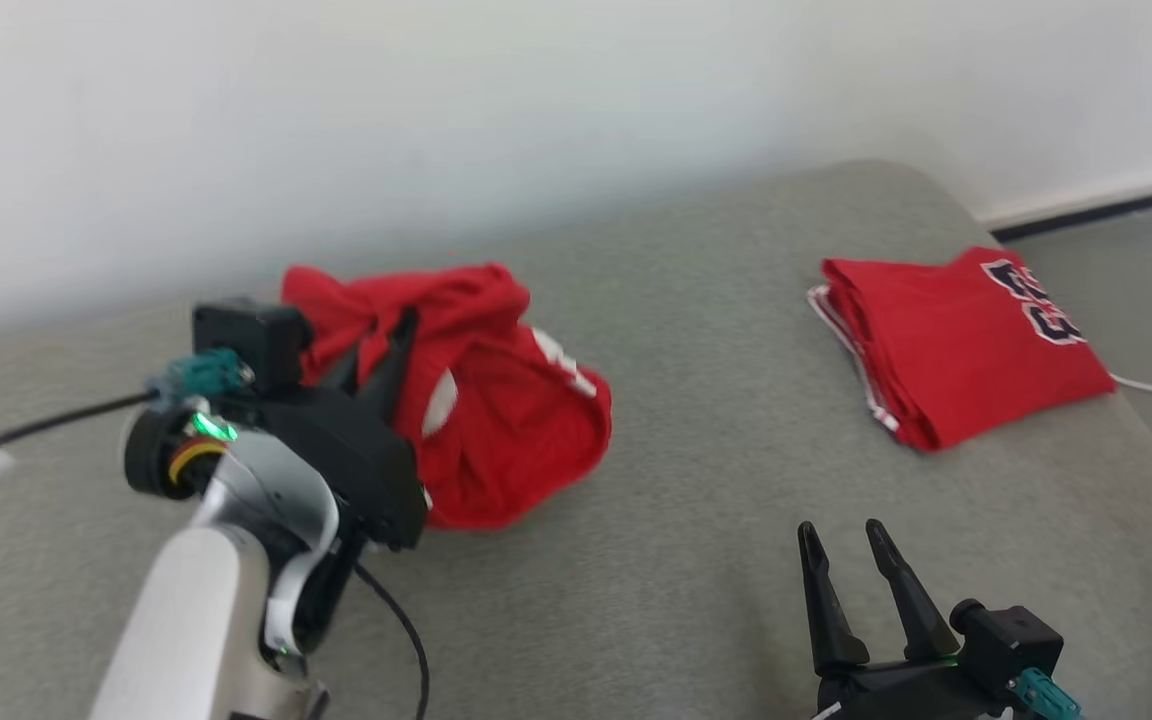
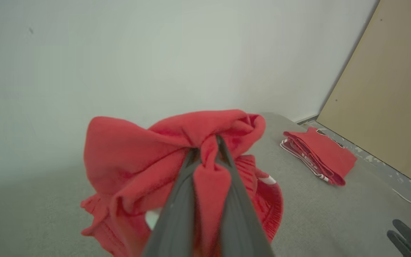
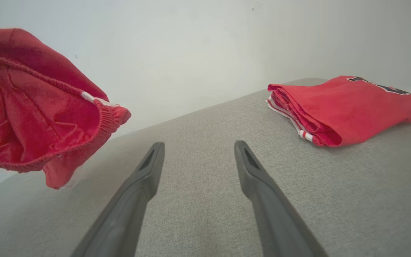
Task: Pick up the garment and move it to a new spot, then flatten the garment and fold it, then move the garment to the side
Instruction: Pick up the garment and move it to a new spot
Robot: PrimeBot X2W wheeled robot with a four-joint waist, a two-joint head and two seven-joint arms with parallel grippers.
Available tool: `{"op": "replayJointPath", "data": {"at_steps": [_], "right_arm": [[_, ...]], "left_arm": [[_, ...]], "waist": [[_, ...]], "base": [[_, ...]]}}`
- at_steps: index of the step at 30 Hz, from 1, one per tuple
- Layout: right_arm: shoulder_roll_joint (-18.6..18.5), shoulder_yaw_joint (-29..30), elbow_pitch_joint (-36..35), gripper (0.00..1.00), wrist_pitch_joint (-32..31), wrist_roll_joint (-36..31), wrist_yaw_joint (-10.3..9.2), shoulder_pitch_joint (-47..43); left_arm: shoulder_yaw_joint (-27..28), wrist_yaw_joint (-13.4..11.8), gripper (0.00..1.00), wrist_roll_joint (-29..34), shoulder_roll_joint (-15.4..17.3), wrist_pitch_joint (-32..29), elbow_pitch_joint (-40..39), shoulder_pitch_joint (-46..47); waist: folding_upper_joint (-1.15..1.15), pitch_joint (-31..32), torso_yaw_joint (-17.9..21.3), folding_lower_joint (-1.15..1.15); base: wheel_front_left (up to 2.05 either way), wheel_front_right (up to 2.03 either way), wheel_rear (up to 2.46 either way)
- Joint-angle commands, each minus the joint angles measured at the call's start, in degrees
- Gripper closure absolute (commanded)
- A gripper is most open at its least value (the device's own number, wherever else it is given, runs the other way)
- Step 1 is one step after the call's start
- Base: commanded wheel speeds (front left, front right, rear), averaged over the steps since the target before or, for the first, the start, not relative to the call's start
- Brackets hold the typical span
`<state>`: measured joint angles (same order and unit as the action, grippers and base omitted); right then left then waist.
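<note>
Risks: low hem may drag on pad [image 1: 696, 330] and catch coarse weave. Garment [image 1: 506, 430], hanging over pad's left part, may slide from my left pincer [image 2: 207, 147], clamped on one thin fold.
Pad: grey woven cover, rounded edge.
Garment: soft red knit, bunched, gathered hem, white trim. Seems clear of pad, though head view blurs.
Folded jersey [image 1: 956, 345]: flat, at right.
My right pincer [image 1: 841, 528]: spread, empty.
</note>
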<state>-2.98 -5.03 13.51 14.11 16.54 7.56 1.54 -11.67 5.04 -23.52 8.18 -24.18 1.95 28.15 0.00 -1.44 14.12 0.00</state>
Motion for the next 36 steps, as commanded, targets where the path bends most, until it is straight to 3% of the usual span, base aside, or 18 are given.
{"op": "replayJointPath", "data": {"at_steps": [1,7,8,9,13,19,27,33,36], "right_arm": [[0.2,0.0,-0.4,0.00,0.0,-0.4,-0.12,0.2],[0.2,0.1,-0.8,0.00,-0.1,-0.1,-0.12,0.1],[0.2,0.1,-0.8,0.00,0.0,0.0,-0.12,0.2],[0.2,-0.2,-0.8,0.00,0.0,0.2,-0.11,0.7],[0.2,0.0,-0.7,0.00,0.1,0.3,-0.12,0.4],[0.2,0.2,-0.3,0.00,-0.2,-0.3,-0.12,-0.8],[0.2,1.0,-0.8,0.00,-0.8,-1.0,-0.12,-2.0],[0.2,2.5,-1.6,0.00,-1.4,-1.4,-0.12,-3.6],[0.2,3.0,-1.9,0.00,-1.7,-1.5,-0.12,-4.1]], "left_arm": [[-0.2,-0.2,1.00,0.1,-0.5,0.9,1.7,-1.4],[-3.6,-0.3,1.00,1.5,-2.3,4.3,13.6,-3.9],[-4.1,-0.5,0.59,2.1,-2.5,5.4,15.8,-3.8],[-4.9,-1.4,0.00,2.6,-2.9,6.4,20.9,-4.1],[-6.2,-1.6,0.00,3.3,-3.9,10.9,25.8,-2.6],[-6.6,-2.5,0.00,4.0,-4.4,20.1,26.8,-3.2],[-5.9,-2.4,0.00,3.3,-3.6,29.0,23.5,-8.2],[-3.3,-5.2,0.00,4.3,-2.4,37.6,17.2,-14.7],[-1.8,-6.7,0.00,5.6,-1.8,39.1,13.8,-18.3]], "waist": [[0.00,-2.9,6.1,0.00],[0.00,-4.5,7.7,0.00],[0.00,-4.7,7.7,0.00],[0.00,-4.8,7.6,0.00],[0.00,-4.7,5.9,0.00],[0.00,-3.4,2.0,0.00],[0.00,-1.0,-2.3,0.00],[0.00,0.5,-5.9,0.00],[0.00,0.8,-7.5,0.00]], "base": [[0.00,0.00,0.00],[0.00,0.00,0.00],[0.00,0.00,0.00],[0.00,0.00,0.00],[0.00,0.00,0.00],[0.00,0.00,0.00],[0.00,0.00,0.00],[0.00,0.00,0.00],[0.00,0.00,0.00]]}}
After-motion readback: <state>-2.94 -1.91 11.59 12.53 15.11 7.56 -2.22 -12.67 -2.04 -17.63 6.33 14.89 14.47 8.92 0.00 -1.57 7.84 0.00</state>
